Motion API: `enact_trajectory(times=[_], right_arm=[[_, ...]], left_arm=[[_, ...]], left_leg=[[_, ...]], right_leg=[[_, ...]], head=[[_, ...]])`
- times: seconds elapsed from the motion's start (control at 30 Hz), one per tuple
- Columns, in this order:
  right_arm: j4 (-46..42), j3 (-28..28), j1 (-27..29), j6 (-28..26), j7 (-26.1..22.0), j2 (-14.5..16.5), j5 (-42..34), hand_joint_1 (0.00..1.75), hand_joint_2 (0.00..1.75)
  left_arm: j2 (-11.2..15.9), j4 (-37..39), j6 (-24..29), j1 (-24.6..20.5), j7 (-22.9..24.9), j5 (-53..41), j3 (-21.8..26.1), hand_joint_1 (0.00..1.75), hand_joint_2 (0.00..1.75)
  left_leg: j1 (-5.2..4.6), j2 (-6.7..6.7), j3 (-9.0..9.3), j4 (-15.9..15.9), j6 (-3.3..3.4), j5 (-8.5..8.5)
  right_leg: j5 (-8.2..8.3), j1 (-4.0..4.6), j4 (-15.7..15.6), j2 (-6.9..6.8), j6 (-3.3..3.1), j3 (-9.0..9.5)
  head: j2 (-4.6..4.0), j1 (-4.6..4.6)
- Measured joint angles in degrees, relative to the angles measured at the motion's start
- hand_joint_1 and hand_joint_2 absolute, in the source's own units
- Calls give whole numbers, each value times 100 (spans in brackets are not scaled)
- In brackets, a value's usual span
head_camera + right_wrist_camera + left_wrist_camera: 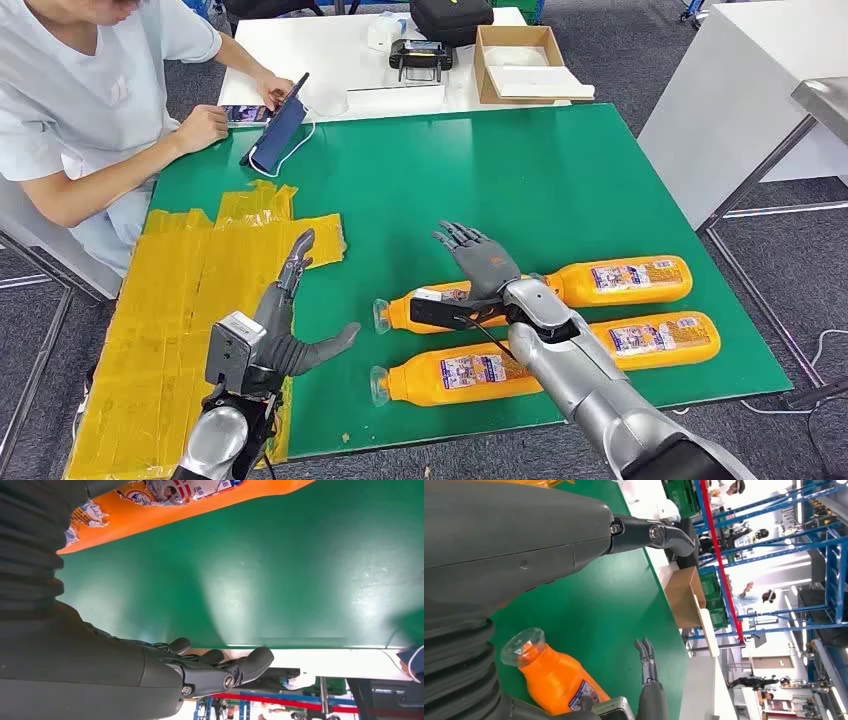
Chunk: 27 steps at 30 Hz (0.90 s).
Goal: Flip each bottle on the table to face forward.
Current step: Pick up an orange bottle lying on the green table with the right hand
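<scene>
Orange bottles, four, lie on their sides on the green worktop, in two rows: near-left bottle, near-right bottle, far-right bottle, far-left bottle. Right hand, fingers spread, holds nothing above the far-left bottle. Left hand, open and empty, beside yellow tape.

The right hand and its forearm cover the middle of the far orange bottle, hiding part of its label, and the forearm crosses the near bottle beside that hand. Label print on both is too small to read. In the right wrist view a bottle behind the hand is cut by the frame edge. The person beyond the left hand is cropped at the head.
</scene>
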Motion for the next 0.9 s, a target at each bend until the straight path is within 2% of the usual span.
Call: enact_trajectory(times=[0.2, 0.37, 0.5, 0.7, 0.9], right_arm=[[288, 109, -143, 60, -74, 62, -49, 0, 175], [478, 157, -197, 112, -418, 97, -433, 0, 175], [480, 220, -121, 451, -676, 79, -864, 0, 175], [280, 302, 79, 865, -1265, -115, -1634, 0, 175], [-168, 462, 268, 853, -1201, -365, -1828, 0, 175]], left_arm=[[0, 82, -24, -92, 2, 32, -17, 0, 175], [0, 166, 16, -139, 2, 102, -27, 0, 175], [0, 213, 51, -151, -11, 127, -28, 0, 175], [0, 340, 95, -186, -118, 230, -30, 0, 175], [8, 388, 177, -188, -155, 249, -27, 0, 175]], left_leg=[[1, 3, 19, 0, -1, 0], [1, 3, 27, 0, -2, 0], [0, 0, 22, 0, 0, 6], [-2, -2, -9, 1, 4, 15], [-1, -6, -22, 1, 2, 12]], right_leg=[[0, 1, 0, 0, -1, 14], [0, 1, 0, 0, -2, 21], [2, 0, 0, 0, -2, 18], [13, -1, 1, -1, 11, -4], [9, 0, 1, -1, 11, -14]], head=[[0, 0], [0, 1], [0, 1], [0, 0], [0, 0]])
